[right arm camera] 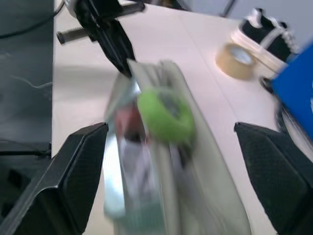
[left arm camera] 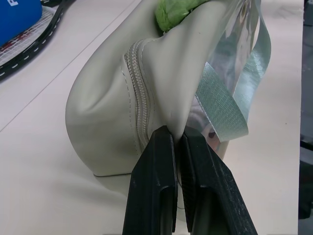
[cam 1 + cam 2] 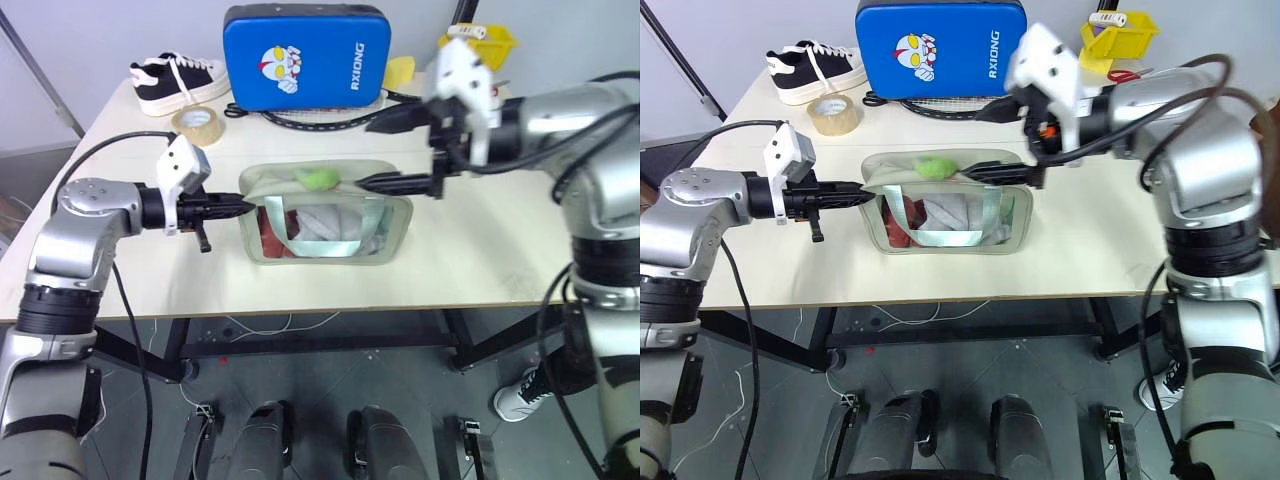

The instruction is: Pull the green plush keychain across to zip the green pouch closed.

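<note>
Sage-green fabric, clear window: the green pouch [image 3: 325, 215] stands upright on the table [image 3: 480, 260], about mid-table, nearer the front edge than the back. Two green straps [image 3: 940, 222] cross the window; red and white contents show behind it.

The green plush keychain [image 3: 318, 179] sits on the pouch's top edge, roughly mid-length, slightly toward the pouch's left end.

Left gripper [image 2: 177, 139]: clenched on the fabric at the pouch's left end, just beside the zipper track [image 2: 139, 88]. Fabric is puckered where the fingers pinch it. Arm reaches in roughly level from the table's left side.

Right gripper [image 3: 400, 150]: released, jaws wide apart, holding nothing. It hangs above the pouch's right end; the lower finger [image 3: 395, 183] lies close over the top edge, and I cannot tell if it touches. In the right wrist view the keychain sits between the two spread fingers, apart from both.

Toward the back edge:
- blue pad [image 3: 305, 55], upright, centre
- tape roll [image 3: 197, 124], left of the pad
- black-and-white sneaker [image 3: 178, 80], back-left corner
- yellow bin [image 3: 1122, 38], back-right corner
- black-framed racket [image 3: 310, 120] in front of the pad
</note>
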